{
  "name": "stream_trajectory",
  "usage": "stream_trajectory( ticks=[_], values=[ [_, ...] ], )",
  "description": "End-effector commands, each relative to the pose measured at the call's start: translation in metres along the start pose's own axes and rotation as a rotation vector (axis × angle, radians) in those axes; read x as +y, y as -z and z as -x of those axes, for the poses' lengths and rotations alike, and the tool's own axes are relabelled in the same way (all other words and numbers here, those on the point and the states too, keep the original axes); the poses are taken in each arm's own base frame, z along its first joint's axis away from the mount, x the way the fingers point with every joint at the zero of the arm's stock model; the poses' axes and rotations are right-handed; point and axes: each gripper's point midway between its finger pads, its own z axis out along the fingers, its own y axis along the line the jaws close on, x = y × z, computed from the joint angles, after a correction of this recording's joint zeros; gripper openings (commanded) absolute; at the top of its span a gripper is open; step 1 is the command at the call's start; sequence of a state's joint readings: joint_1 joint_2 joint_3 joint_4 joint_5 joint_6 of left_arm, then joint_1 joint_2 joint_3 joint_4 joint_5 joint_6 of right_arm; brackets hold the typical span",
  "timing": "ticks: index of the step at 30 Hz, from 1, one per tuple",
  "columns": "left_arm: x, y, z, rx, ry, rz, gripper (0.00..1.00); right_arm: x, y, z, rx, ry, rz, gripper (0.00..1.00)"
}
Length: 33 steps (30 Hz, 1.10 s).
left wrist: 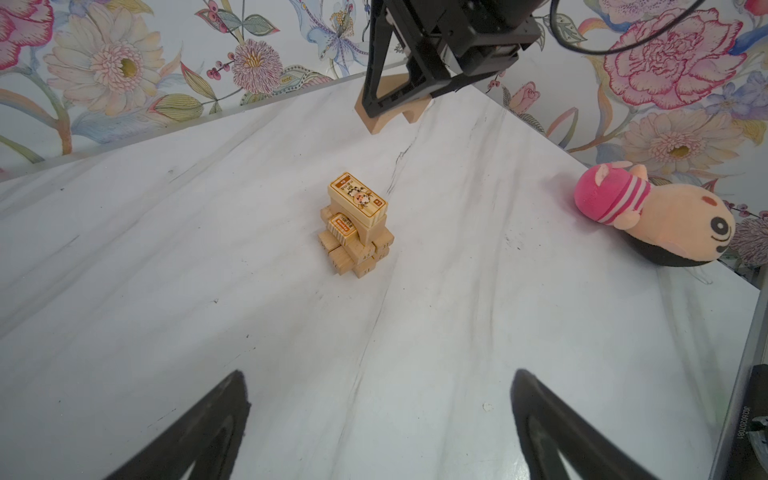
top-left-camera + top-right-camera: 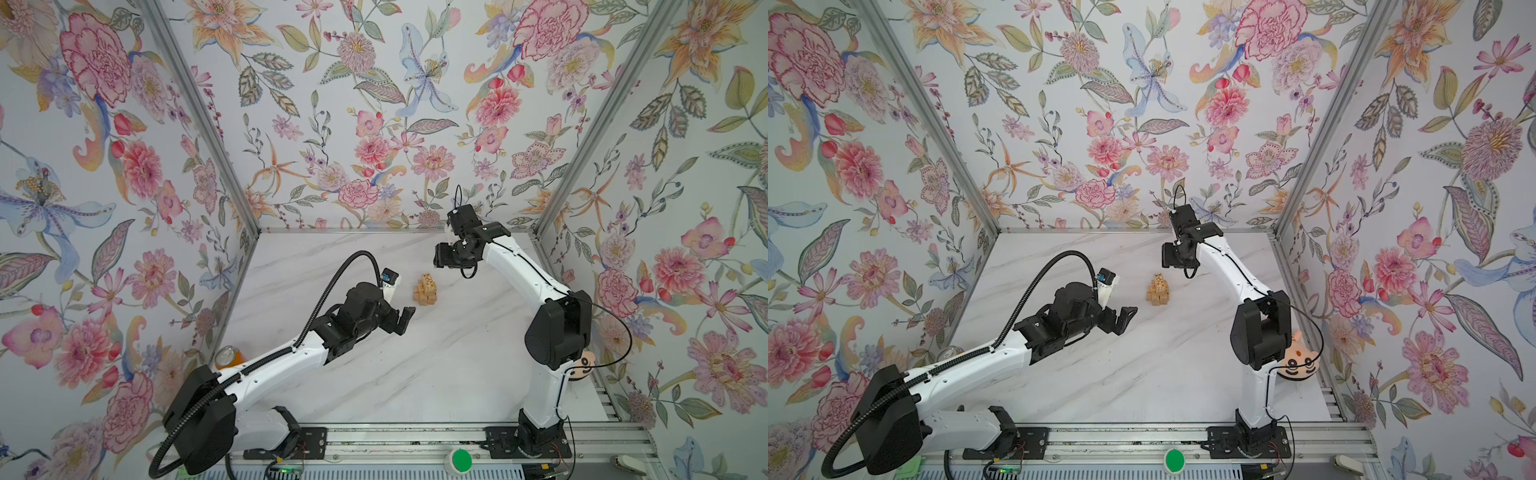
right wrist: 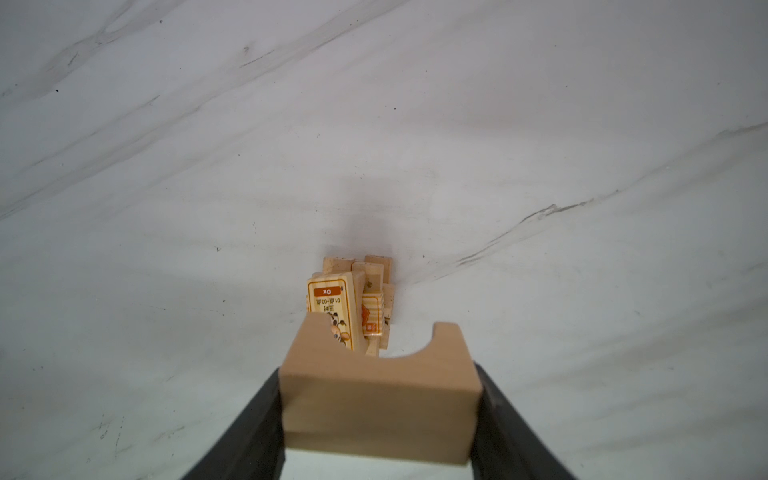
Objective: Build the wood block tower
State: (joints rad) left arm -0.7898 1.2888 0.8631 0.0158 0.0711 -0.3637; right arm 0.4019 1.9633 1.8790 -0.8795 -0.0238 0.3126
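The tower (image 2: 426, 289) (image 2: 1158, 289) (image 1: 357, 226) of tan wood blocks in crossed layers stands mid-table. Its top block (image 1: 358, 195) (image 3: 332, 305) carries a printed picture. My right gripper (image 2: 445, 255) (image 2: 1173, 254) (image 3: 379, 374) hangs above the table just behind and to the right of the tower. It is shut on a plain arched wood block (image 3: 380, 399) (image 1: 388, 112) with a half-round notch. My left gripper (image 2: 405, 318) (image 2: 1125, 318) (image 1: 380, 374) hovers to the front left of the tower, open and empty.
A pink striped plush doll (image 1: 665, 216) (image 2: 1300, 361) lies at the table's right edge behind the right arm. An orange soda can (image 2: 228, 357) stands at the left edge, partly hidden by the left arm. Floral walls close three sides.
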Motion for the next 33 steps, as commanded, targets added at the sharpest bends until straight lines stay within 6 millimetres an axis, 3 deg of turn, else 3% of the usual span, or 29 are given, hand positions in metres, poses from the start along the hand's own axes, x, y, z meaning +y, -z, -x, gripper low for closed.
stream_trajectory(
  ticks=[1, 9, 15, 33],
  values=[
    [0.011, 0.01, 0.0, -0.009, 0.015, 0.039, 0.99, -0.001, -0.005, 0.008, 0.003, 0.014, 0.014, 0.46],
    [0.02, 0.021, -0.005, -0.018, 0.03, 0.072, 0.99, 0.006, -0.023, 0.009, 0.033, 0.011, 0.047, 0.47],
    [0.023, 0.021, -0.006, -0.014, 0.034, 0.077, 0.99, 0.018, -0.039, -0.005, 0.081, 0.039, 0.06, 0.47],
    [0.025, 0.027, -0.005, -0.019, 0.039, 0.086, 0.99, 0.032, -0.051, -0.032, 0.146, 0.076, 0.062, 0.47]
  ],
)
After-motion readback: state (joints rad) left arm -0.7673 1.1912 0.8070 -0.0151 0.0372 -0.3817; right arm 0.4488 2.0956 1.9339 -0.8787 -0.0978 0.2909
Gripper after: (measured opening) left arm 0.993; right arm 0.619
